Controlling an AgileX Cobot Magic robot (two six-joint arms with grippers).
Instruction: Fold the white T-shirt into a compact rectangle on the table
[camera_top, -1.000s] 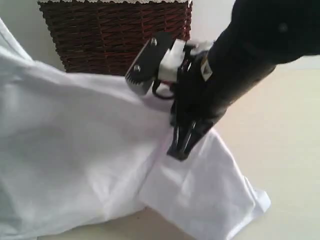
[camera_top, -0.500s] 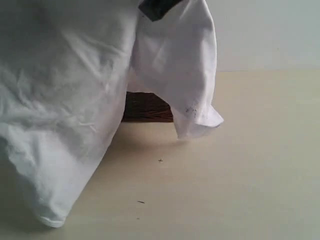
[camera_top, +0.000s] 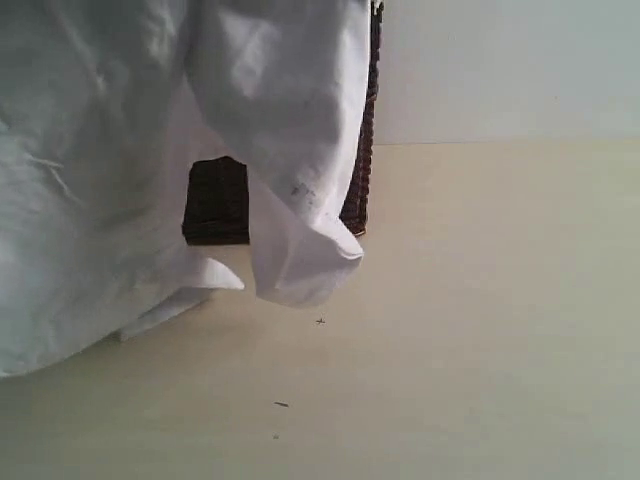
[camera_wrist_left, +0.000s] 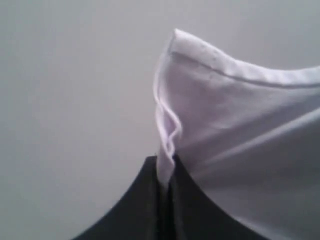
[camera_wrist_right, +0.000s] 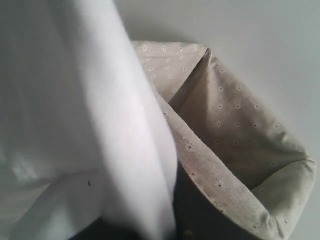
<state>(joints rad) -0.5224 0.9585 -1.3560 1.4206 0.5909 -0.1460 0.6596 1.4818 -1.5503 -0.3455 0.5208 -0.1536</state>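
One white T-shirt (camera_top: 100, 150) hem in L gripper (camera_wrist_left: 165, 169)

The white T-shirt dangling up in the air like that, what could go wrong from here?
1. The left gripper pinches only a thin edge of the white T-shirt. It might slip free, dropping the shirt in a heap.
2. The shirt hangs close to the wicker basket, whose fabric liner gapes open beside it. Cloth could snag there or fall inside instead of onto the table.
3. The loose sleeve may tuck under when laid down.
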